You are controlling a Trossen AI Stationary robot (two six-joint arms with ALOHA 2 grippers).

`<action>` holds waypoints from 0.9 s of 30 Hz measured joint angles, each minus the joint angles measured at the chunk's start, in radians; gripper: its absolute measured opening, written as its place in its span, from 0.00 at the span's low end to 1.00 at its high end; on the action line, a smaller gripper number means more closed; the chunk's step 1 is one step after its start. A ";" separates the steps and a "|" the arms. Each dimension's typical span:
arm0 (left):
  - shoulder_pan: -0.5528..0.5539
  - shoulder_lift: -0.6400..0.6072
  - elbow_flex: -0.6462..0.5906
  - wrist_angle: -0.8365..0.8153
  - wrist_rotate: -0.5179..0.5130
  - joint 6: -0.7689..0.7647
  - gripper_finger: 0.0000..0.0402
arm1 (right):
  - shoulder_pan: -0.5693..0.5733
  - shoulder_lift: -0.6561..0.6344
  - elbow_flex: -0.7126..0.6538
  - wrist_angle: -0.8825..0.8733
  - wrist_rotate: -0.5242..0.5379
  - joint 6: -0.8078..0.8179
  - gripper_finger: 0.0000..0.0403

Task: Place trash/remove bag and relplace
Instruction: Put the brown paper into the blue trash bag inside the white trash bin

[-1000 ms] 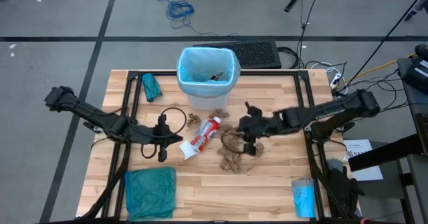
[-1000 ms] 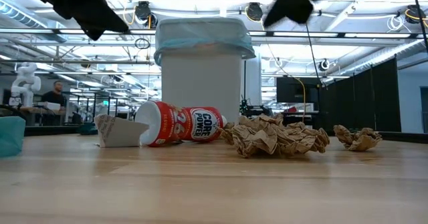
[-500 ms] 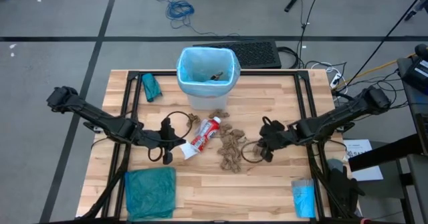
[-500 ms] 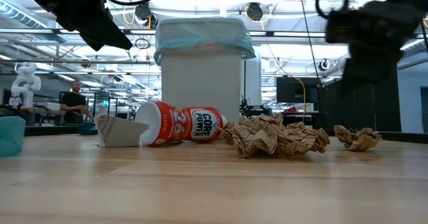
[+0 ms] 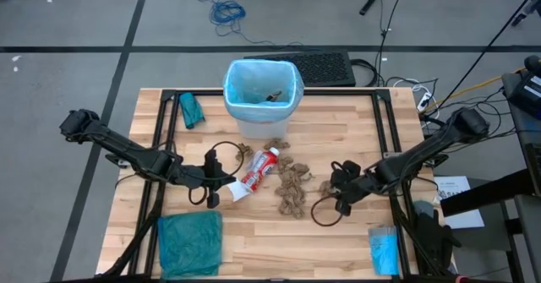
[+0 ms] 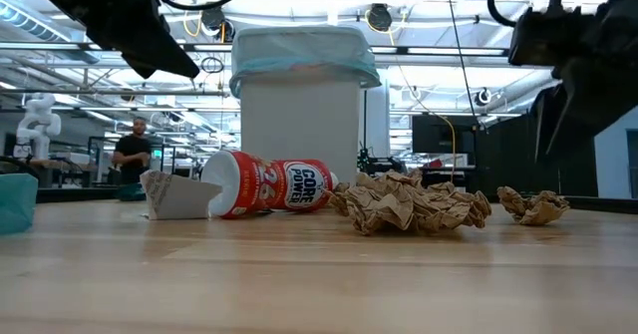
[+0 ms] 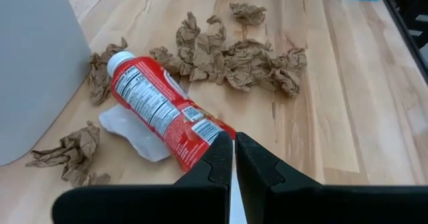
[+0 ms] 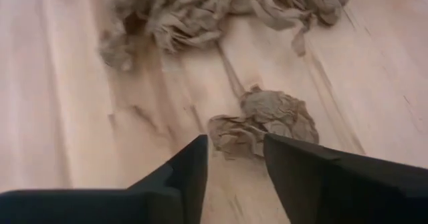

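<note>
The wooden surface (image 5: 338, 144) holds a white bin (image 5: 263, 93) at its far side, and the light blue bag (image 5: 245, 106) lines it. In front of the bin lies the trash.

Look at your right pincer (image 8: 234, 160) first. Its fingers are parted and hold nothing. A small crumpled paper scrap (image 8: 264, 124) lies on the wood just ahead of the gap between them. The big pile of brown paper scraps (image 5: 292, 186) lies further on, toward the middle of the surface. So your right arm is the nearer one for that small scrap, and I think it only needs to go down and a bit forward.

Your left pincer (image 7: 234, 160) is clenched shut and empty. The red-and-white tube (image 7: 164, 110) lies just ahead of it, bottom end near the tips and white cap pointing away toward the bin.
</note>
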 joint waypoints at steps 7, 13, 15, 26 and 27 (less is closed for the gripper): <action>0.000 0.000 0.000 0.014 0.000 0.001 0.04 | -0.026 0.089 0.000 0.001 0.033 0.015 0.48; 0.000 0.000 0.000 0.013 0.000 0.001 0.04 | -0.056 0.150 0.000 0.021 0.031 0.024 0.48; 0.000 0.000 0.000 0.013 0.000 0.001 0.04 | -0.064 0.175 0.000 0.032 0.030 0.032 0.47; 0.000 0.000 0.000 0.012 0.000 0.001 0.04 | -0.068 0.247 0.000 0.115 0.057 0.092 0.13; 0.000 0.000 0.000 0.013 0.000 0.001 0.04 | -0.068 0.242 0.000 0.116 0.057 0.092 0.07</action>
